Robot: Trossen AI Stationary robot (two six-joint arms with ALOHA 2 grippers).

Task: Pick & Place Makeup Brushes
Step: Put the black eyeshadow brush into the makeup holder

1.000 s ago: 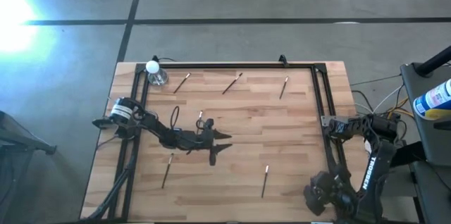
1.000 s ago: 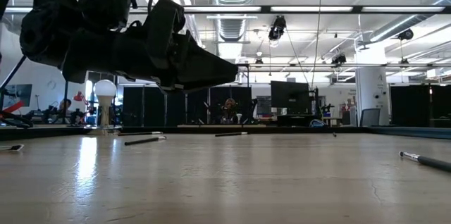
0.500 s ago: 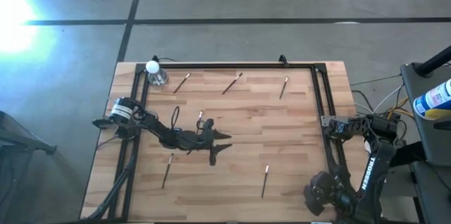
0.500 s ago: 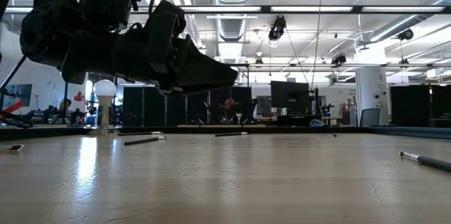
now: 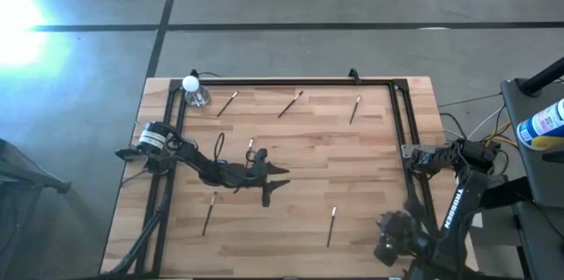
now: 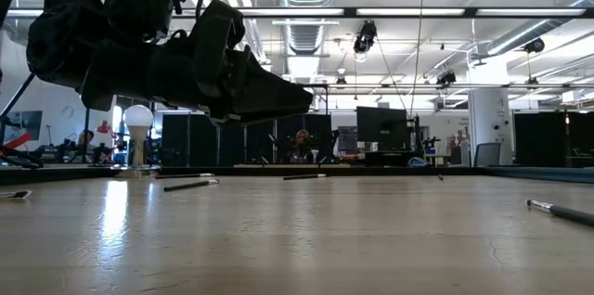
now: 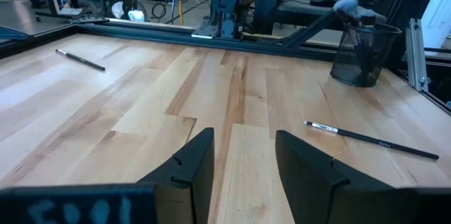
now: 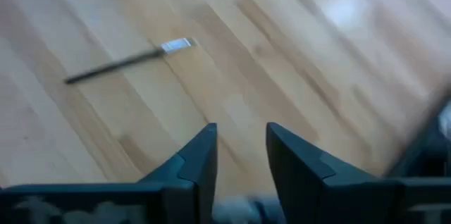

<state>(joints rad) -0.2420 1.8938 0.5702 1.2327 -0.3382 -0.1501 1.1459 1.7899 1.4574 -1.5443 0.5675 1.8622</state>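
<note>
Hovering left claw: fingers apart, empty, mid-bench.
Right claw: fingers apart, empty, near corner.
Brushes: scattered flat; one near right claw, one beside left arm.

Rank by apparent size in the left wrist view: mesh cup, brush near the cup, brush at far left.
1. Mesh cup, clearly the biggest.
2. Brush near the cup, the longer-looking stick.
3. Brush at far left, shorter-looking, but it lies farther from the camera, so the two brushes may really match.
</note>
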